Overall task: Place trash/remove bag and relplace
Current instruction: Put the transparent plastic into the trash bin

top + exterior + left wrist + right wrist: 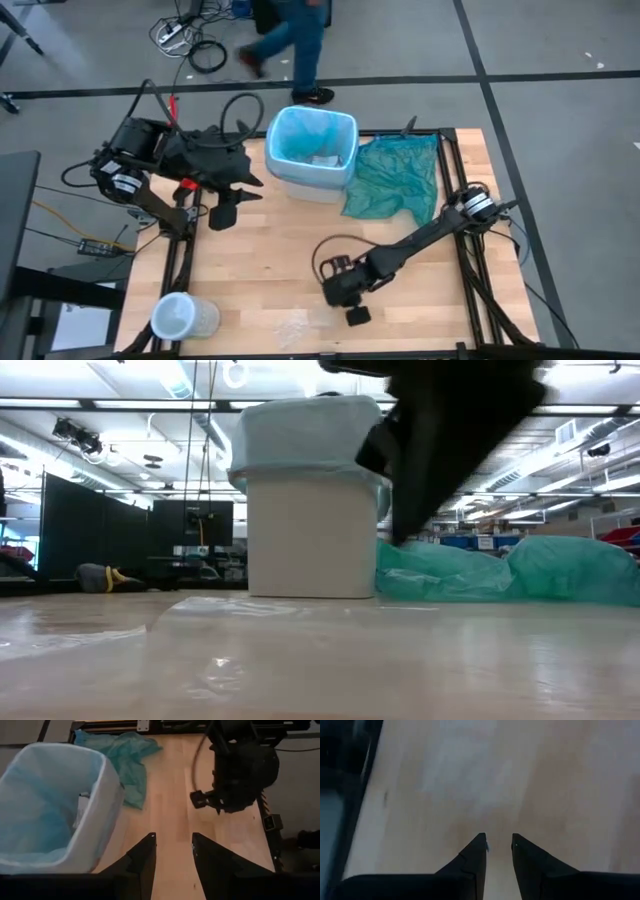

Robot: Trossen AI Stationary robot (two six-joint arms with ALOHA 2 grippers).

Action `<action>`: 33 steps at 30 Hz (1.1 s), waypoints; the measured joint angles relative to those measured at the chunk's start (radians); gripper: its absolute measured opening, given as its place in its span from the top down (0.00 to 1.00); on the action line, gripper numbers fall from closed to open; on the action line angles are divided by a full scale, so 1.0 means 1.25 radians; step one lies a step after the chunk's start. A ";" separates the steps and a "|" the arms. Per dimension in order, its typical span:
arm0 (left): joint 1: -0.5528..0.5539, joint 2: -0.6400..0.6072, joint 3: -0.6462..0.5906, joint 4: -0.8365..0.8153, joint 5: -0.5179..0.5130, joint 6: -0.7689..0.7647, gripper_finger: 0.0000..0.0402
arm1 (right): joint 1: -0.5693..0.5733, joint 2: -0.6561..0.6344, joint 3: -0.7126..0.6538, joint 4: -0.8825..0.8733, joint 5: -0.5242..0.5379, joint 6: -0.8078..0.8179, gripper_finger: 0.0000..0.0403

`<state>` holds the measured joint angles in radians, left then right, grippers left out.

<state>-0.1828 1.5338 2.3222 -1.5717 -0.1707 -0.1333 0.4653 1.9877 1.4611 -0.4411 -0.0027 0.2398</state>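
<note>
A white bin [312, 178] stands at the table's far middle. A light sky-blue bag [300, 135] lines it and folds over its rim. White paper trash [325, 158] lies inside, also visible in the left wrist view [82, 812]. My left gripper [255, 188] hovers open just left of the bin [60, 805], holding nothing. My right gripper [352, 308] is low over the table near its near edge, pointing down, its fingers [498, 840] a little apart with nothing between them. Clear plastic bits [295, 325] lie on the wood left of it.
A crumpled teal-green plastic bag [395, 175] lies on the table right of the bin, its edge against the bin's side [500, 575]. A clear round container [180, 316] stands at the near left corner. A person walks on the floor beyond the far edge [300, 40].
</note>
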 joint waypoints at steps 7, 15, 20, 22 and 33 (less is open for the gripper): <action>-0.002 0.000 -0.007 0.000 -0.003 0.011 0.66 | 0.014 0.103 0.149 -0.027 -0.022 -0.070 0.77; -0.002 -0.007 -0.030 -0.001 -0.016 0.045 0.66 | 0.015 0.178 0.219 -0.017 -0.057 -0.067 0.59; -0.002 -0.006 -0.052 0.001 -0.020 0.074 0.66 | 0.015 0.189 0.219 -0.012 -0.044 -0.068 0.46; -0.002 -0.006 -0.063 0.001 -0.022 0.082 0.66 | 0.015 0.201 0.219 -0.010 -0.033 -0.069 0.43; -0.002 -0.006 -0.094 0.000 -0.037 0.085 0.66 | 0.025 0.251 0.215 -0.066 0.050 -0.023 0.62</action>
<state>-0.1852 1.5267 2.2044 -1.5716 -0.2170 -0.0265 0.4961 2.3009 1.7294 -0.5232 0.0597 0.2111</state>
